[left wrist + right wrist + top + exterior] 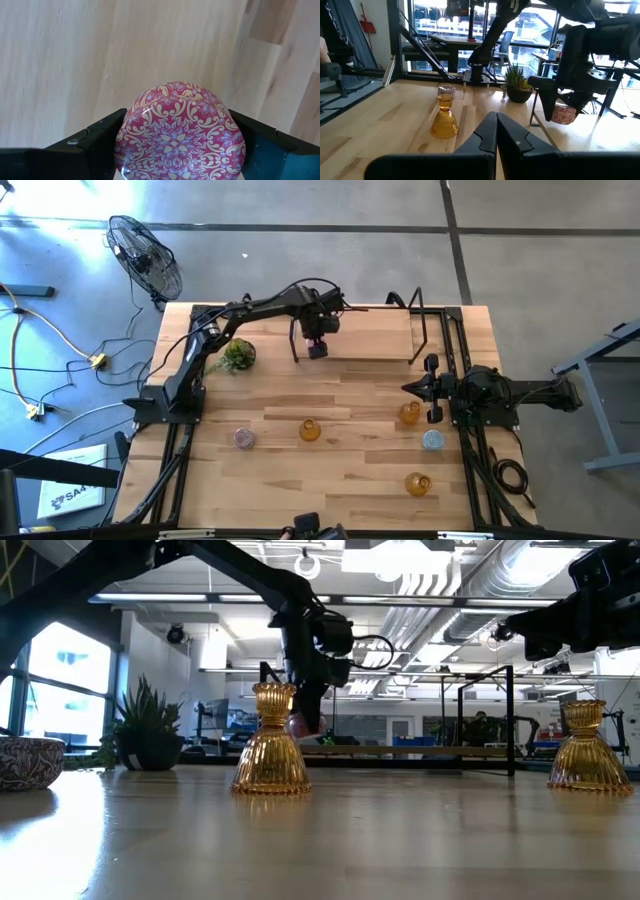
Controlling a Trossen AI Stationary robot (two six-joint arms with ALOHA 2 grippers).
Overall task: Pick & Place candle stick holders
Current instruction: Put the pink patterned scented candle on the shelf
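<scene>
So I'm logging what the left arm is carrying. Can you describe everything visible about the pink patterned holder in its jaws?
The pink holder is a squat, rounded piece with a glossy, glass-like surface covered in a cream and lilac floral scroll pattern on deep pink. The left gripper clamps it between its two dark jaws, one on each side. It hangs above the wooden table, near the far edge by the black frame, touching nothing else. Its underside is hidden.

Pink holder — white, seemingly floral pattern
</scene>
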